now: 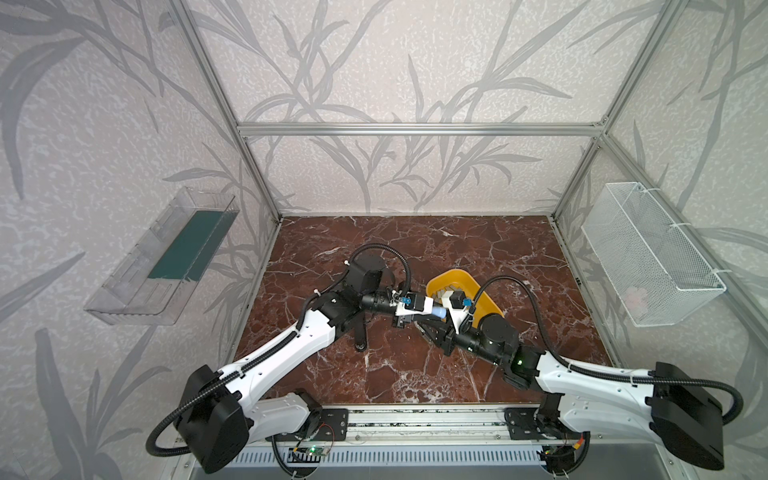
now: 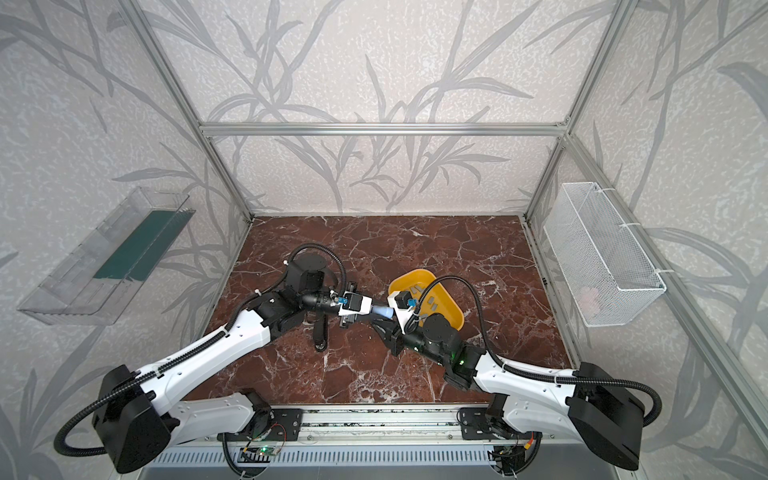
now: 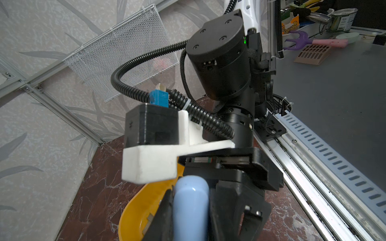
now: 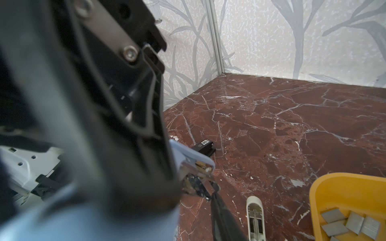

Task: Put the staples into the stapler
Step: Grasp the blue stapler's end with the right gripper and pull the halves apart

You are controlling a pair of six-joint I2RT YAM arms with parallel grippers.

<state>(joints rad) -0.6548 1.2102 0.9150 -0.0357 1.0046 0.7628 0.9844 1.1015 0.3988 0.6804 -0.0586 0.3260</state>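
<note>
My left gripper is shut on a light blue stapler, held in the air beside the yellow tray. In the right wrist view the stapler's front end shows its metal insides hanging open. My right gripper is just under that end. Only one of its fingers shows, with its tip against the hanging metal part; the other is hidden behind the blurred left gripper. The staples, several flat grey strips, lie in the yellow tray.
A white stapler lies opened on the marble table between the blue one and the tray. A black stapler lies farther back. A wire basket hangs on the right wall and a clear shelf on the left wall.
</note>
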